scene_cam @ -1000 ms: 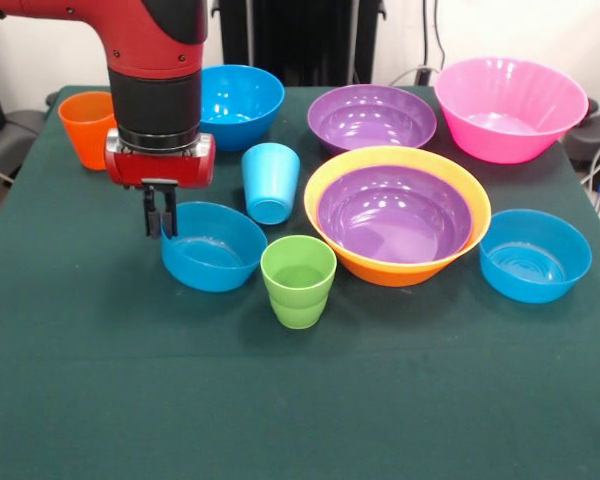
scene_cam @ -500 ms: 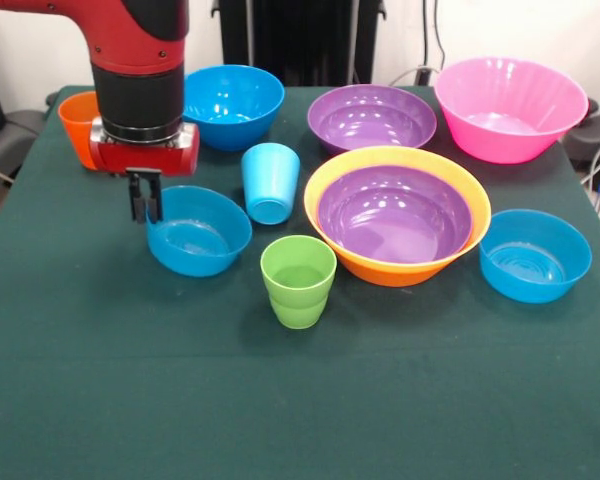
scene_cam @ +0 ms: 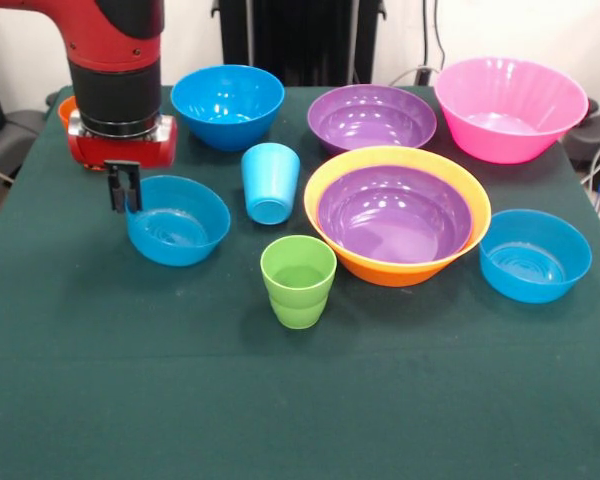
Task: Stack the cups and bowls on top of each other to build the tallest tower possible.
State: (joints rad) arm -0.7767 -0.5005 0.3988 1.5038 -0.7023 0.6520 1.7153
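At the far left the hand (scene_cam: 123, 188) hangs straight down from the red arm, its two black fingers pinched together over the left rim of a small blue bowl (scene_cam: 178, 220), so it is clamped on that bowl's edge. The bowl lies entirely to the right of the hand, mouth up and roughly level, close above or on the green bench (scene_cam: 130, 400); I cannot tell which. Being round, it has no long axis to line up, only its upright one. Behind the arm an orange cup (scene_cam: 67, 108) just peeks out.

Moving right, another blue bowl (scene_cam: 227, 104) sits at the far side, and a light blue cup (scene_cam: 271, 182) lies on its side near the held bowl. A green cup (scene_cam: 299, 281) stands mouth up, nearer to me. Right of centre, a purple bowl (scene_cam: 394, 214) nests inside the orange-yellow bowl (scene_cam: 400, 270). My guess is that stack is the goal, well off to the right of the hand. Beyond are a second purple bowl (scene_cam: 371, 117), a pink bowl (scene_cam: 510, 107) and a third blue bowl (scene_cam: 535, 254).
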